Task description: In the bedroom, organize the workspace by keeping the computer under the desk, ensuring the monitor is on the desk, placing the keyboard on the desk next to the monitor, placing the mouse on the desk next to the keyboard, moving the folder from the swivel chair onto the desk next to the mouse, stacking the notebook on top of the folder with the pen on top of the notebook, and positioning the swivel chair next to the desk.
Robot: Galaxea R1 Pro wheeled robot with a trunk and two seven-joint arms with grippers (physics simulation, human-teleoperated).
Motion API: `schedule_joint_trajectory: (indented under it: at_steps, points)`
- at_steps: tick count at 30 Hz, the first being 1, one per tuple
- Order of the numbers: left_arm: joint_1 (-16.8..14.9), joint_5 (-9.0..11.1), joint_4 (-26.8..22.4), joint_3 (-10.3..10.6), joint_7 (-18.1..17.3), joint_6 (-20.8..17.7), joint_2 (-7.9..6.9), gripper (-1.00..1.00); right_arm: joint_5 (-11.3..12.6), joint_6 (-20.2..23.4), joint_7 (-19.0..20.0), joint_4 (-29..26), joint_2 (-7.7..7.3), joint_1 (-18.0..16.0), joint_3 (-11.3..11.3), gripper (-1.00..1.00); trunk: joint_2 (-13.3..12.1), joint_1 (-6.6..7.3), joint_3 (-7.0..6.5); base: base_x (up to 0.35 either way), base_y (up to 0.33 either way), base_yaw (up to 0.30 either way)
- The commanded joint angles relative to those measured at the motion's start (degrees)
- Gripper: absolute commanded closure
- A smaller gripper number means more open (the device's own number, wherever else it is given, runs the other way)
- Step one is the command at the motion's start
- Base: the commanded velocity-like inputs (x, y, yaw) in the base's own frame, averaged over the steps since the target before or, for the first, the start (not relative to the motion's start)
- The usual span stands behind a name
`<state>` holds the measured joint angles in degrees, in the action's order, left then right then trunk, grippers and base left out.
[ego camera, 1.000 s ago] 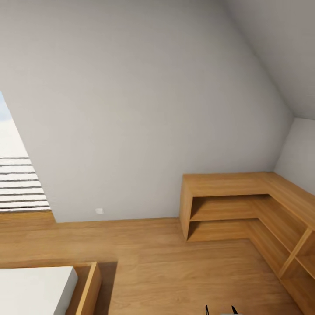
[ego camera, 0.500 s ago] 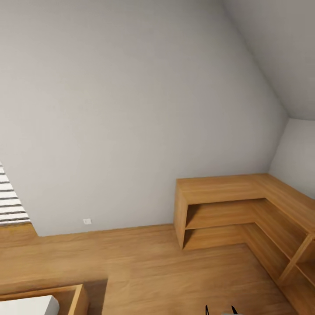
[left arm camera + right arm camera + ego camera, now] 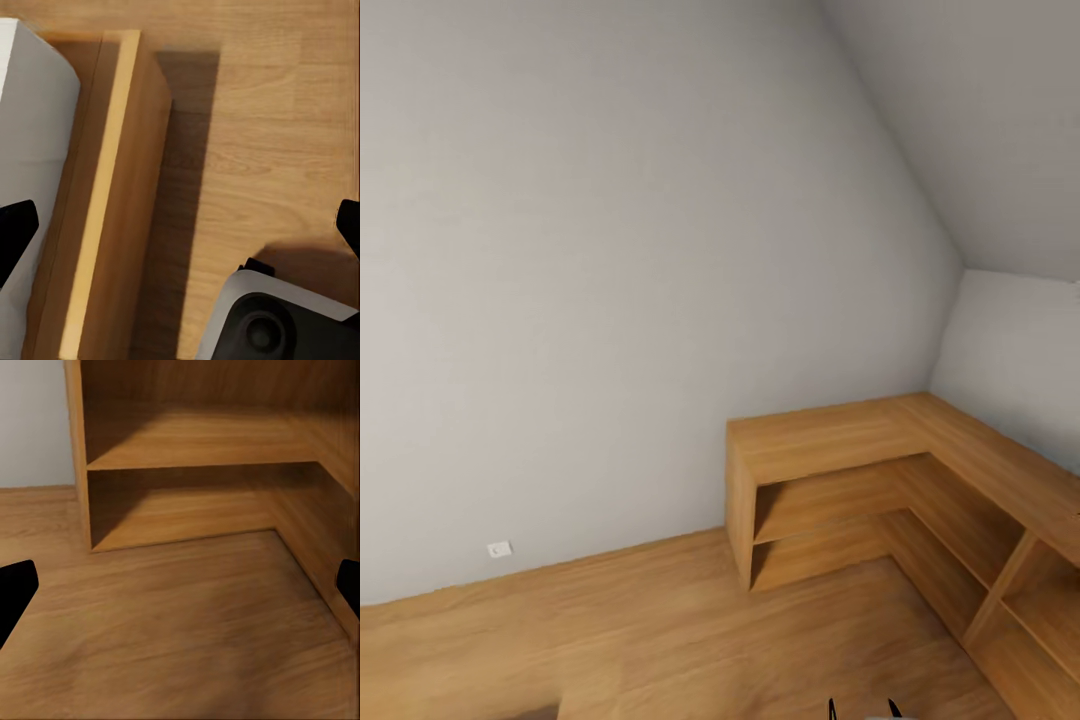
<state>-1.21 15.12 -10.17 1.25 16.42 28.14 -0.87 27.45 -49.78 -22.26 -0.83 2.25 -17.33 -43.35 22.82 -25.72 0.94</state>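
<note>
While the robot faces a corner of the bedroom, we see in the head view, from left to right, a sloped pale grey wall (image 3: 610,250), a small white wall socket (image 3: 499,548) low on it near the floor, and the open oak corner shelves (image 3: 830,440) standing on the oak plank floor (image 3: 660,630). The shelves run along the wall and turn the corner toward the right edge, and their compartments hold nothing that we can make out. A second sloped grey surface (image 3: 980,120) closes the upper right. At the bottom edge two small dark tips (image 3: 860,710) of the robot show, too little for us to say what they are.

In the left wrist view, the left gripper (image 3: 180,225) has its jaws wide apart, one dark fingertip (image 3: 15,232) at each side edge, with nothing between them. Below it lie a white mattress-like slab (image 3: 34,150) inside a light wooden frame (image 3: 112,187), then bare floor, then a rounded grey-and-black part of the robot's base (image 3: 277,322).

In the right wrist view, the right gripper (image 3: 180,585) also has its jaws wide apart and holds nothing; it points at the corner shelves and the floor before them.

The desk, computer, monitor and other task items lie outside these views.
</note>
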Motion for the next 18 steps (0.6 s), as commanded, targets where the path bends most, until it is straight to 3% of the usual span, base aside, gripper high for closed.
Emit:
schedule_joint_trajectory:
  at_steps: [1,18]
  points:
    - [0.0,0.3,0.0,0.2,0.1,0.2,-0.01,-1.0,0.2,-0.1,-0.3,0.0,0.03,-0.1,-0.5,-1.0,0.1,-0.07,0.1,0.327,0.0,-0.266]
    - [0.0,0.3,0.0,0.2,0.1,0.1,-0.09,-1.0,0.2,0.0,-0.3,0.0,0.12,0.0,-0.5,-1.0,0.1,-0.07,0.1,0.303,0.021,-0.266]
